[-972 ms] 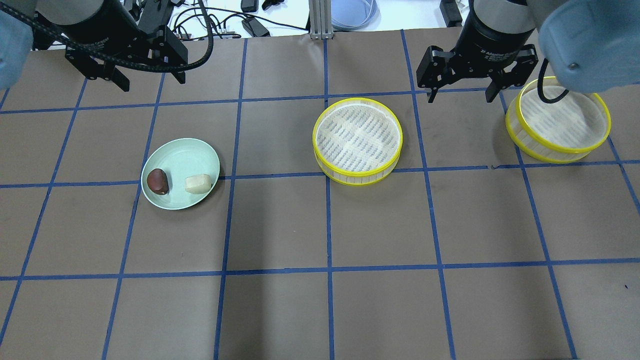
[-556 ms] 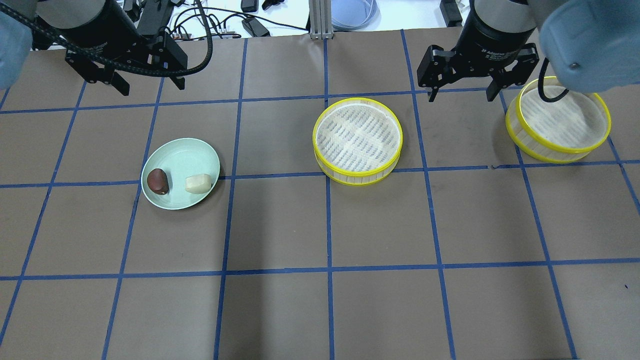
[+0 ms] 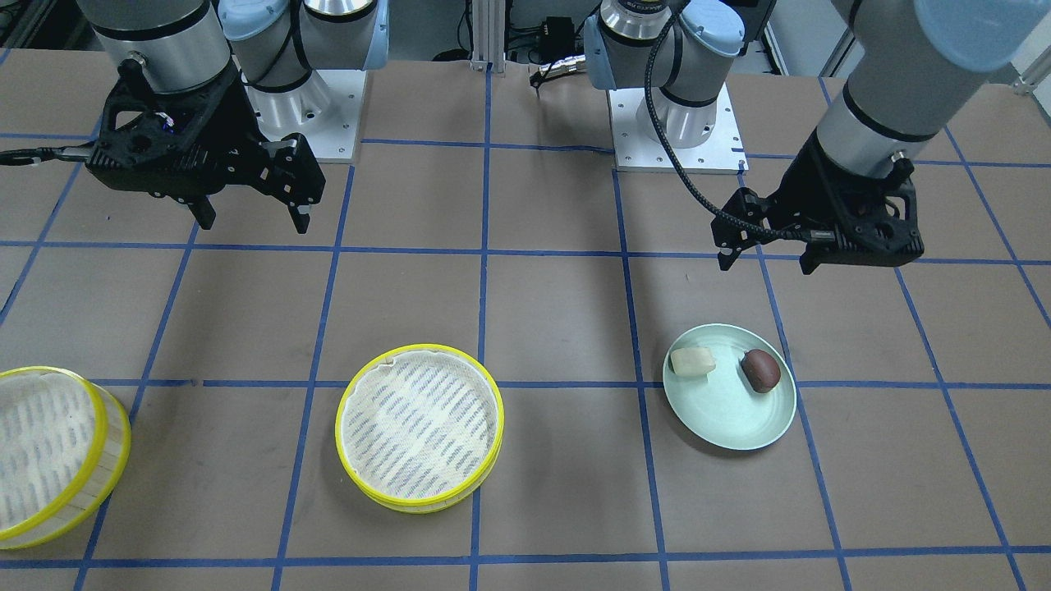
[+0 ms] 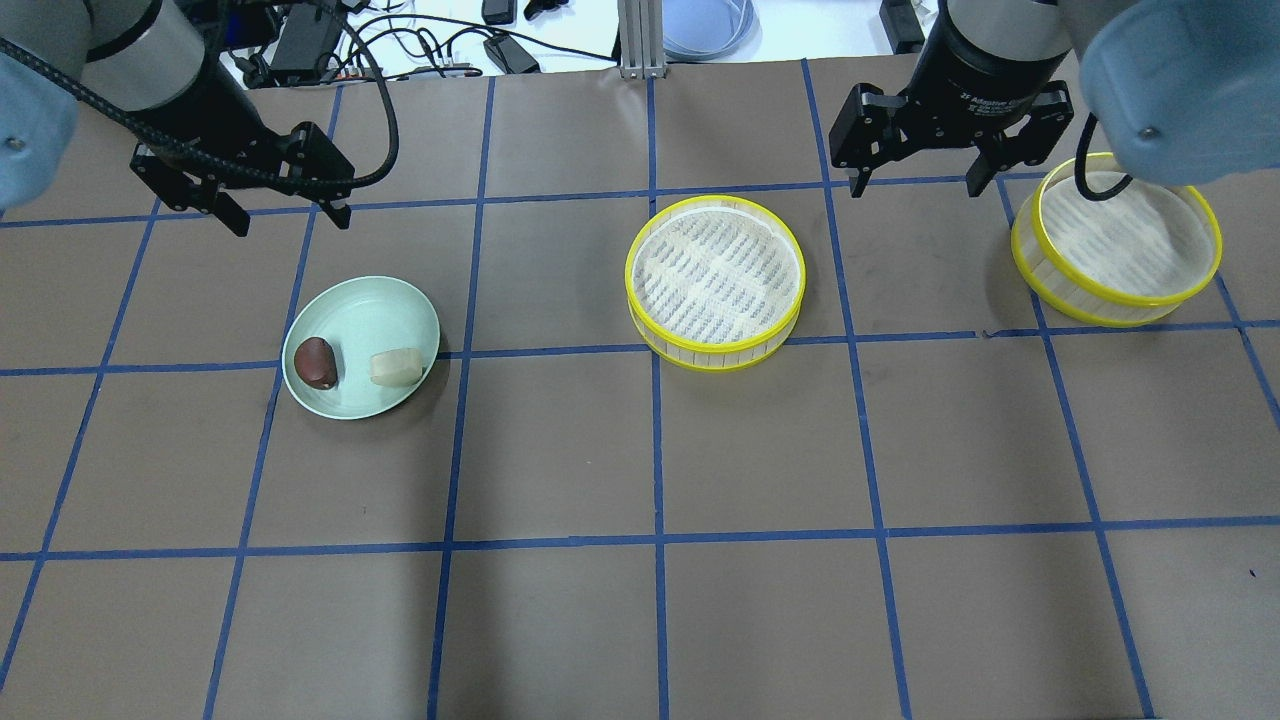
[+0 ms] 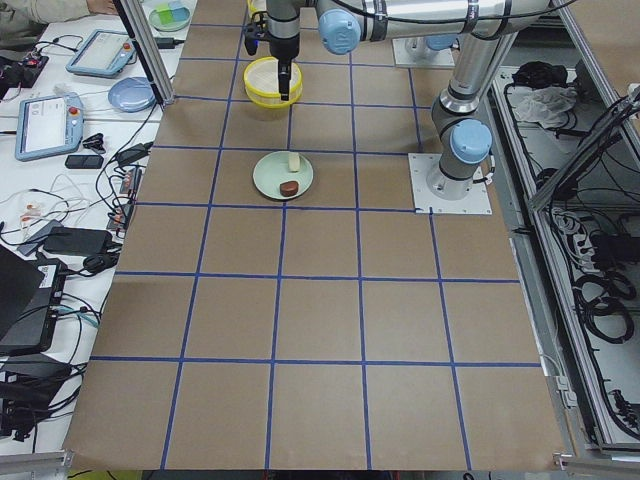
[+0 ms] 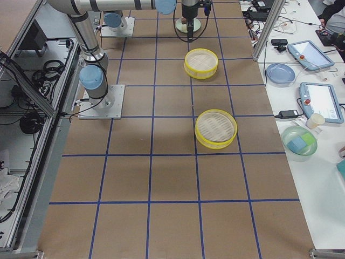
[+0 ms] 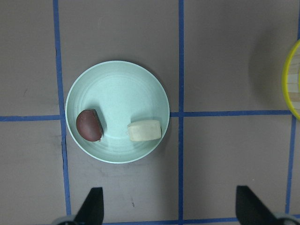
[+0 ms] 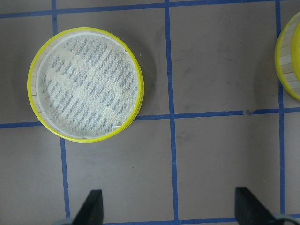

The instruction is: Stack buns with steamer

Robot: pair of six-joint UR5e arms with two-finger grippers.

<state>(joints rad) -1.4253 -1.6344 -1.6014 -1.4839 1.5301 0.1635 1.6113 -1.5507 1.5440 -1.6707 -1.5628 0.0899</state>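
Left gripper, right gripper: fingers wide apart, empty. Left near pale green round plate bearing brown oval bun, cream blocky bun.

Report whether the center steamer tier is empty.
Empty: center steamer tier shows only striped liner; brown bun and cream bun lie on the green plate.
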